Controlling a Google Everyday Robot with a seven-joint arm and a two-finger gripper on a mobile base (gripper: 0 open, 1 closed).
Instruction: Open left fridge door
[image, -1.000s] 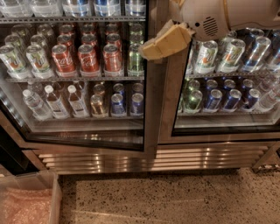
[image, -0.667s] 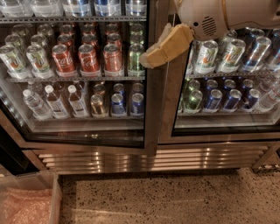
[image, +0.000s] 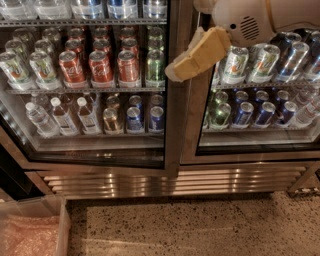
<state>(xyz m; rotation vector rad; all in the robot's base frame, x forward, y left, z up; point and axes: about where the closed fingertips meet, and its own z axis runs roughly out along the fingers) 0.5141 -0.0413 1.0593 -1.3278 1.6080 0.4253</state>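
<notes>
My gripper (image: 196, 56) sits at the inner edge of the left fridge door (image: 90, 85) for pulling it open; jaws fully open.

I see a speckled stone floor (image: 200, 225) at 6 o'clock, a clear plastic bin (image: 63, 225) at 7, and the gripper (image: 200, 55) at 1 o'clock.

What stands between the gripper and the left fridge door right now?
Nothing visible. The gripper hangs at the seam with the right door, its tip over the steel frame of the left fridge door.
</notes>
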